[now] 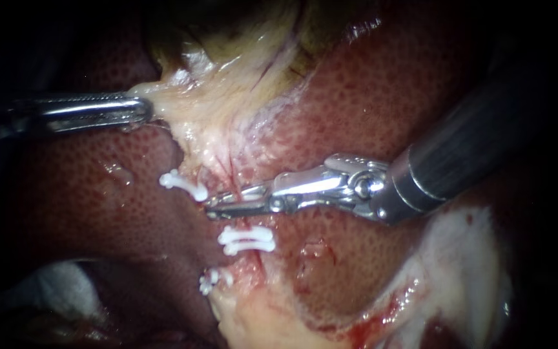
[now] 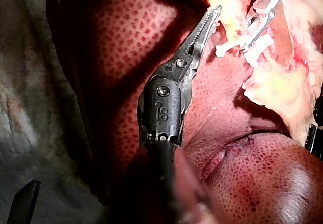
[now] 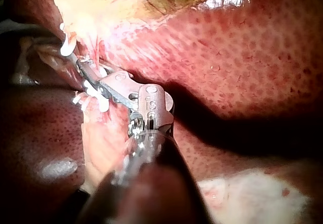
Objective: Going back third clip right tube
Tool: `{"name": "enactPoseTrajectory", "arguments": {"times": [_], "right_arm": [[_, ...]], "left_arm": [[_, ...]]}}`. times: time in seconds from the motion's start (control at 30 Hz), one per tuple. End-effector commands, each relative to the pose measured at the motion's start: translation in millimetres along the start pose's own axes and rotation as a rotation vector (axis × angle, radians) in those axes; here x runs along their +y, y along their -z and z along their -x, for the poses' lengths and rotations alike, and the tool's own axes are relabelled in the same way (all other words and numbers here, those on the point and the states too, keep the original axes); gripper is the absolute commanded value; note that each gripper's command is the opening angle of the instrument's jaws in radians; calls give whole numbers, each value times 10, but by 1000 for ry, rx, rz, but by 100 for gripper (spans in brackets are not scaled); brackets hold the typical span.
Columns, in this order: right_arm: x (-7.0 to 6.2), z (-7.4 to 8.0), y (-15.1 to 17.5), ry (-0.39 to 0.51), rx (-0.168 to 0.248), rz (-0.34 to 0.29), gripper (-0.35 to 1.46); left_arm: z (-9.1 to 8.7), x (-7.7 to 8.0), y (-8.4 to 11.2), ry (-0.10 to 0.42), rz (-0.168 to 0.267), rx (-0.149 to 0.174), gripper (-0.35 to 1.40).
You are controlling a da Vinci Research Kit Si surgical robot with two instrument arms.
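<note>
Right instrument (image 1: 217, 208): jaws nearly together, thin gap, seem to hold nothing, but view dim there. Tips lie across tube (image 1: 248, 223), between top clip (image 1: 184, 185) and middle clips (image 1: 247, 240). Bottom clip (image 1: 210, 282) lower down, apart from middle ones. At least four white clips in all. Left instrument (image 1: 142, 110): jaws pinched tight on pale tissue (image 1: 227, 97). Two instruments, one tube seen. All around: red spotted liver (image 1: 382, 97), wet and shiny. White patch (image 1: 466, 258) under right shaft. Edges of view dark.
</note>
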Motion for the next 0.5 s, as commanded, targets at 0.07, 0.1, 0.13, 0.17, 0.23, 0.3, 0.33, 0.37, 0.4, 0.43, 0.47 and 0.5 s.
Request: {"name": "enactPoseTrajectory", "arguments": {"times": [0.07, 0.1, 0.13, 0.17, 0.23, 0.3, 0.33, 0.37, 0.4, 0.43, 0.47, 0.5], "right_arm": [[1, 0, 0, -6, 0, 0, -35], [1, 0, 0, -6, 0, 0, -35], [1, 0, 0, -6, 0, 0, -35], [1, 0, 0, -6, 0, 0, -35], [1, 0, 0, -6, 0, -1, -35], [0, 0, 0, -6, -2, -4, -35], [0, 0, 0, -5, -3, -4, -35], [-1, 0, 0, 1, -5, -7, -27], [-1, 1, 0, 78, -9, -10, -10], [-2, 1, -1, 149, -5, 0, 13], [-2, 0, -1, 178, -4, 3, 31], [-2, 0, -2, 184, -4, 3, 39]], "left_arm": [[0, 0, 0, -1, 0, 0, -35], [0, 0, 0, -1, 0, 0, -35], [0, 0, 0, -1, 0, 0, -35], [0, 0, 0, -1, 0, 0, -35], [0, 0, 0, -1, 0, 0, -35], [0, 0, 0, -1, 0, 0, -35], [0, 0, 0, -1, 0, 0, -35], [0, 0, 0, -1, 0, 0, -35], [0, 0, 0, -1, 0, 0, -35], [0, 0, 0, -1, 0, 0, -35], [0, 0, 0, -1, 0, 0, -35], [0, 0, 0, -1, 0, 0, -35]]}}
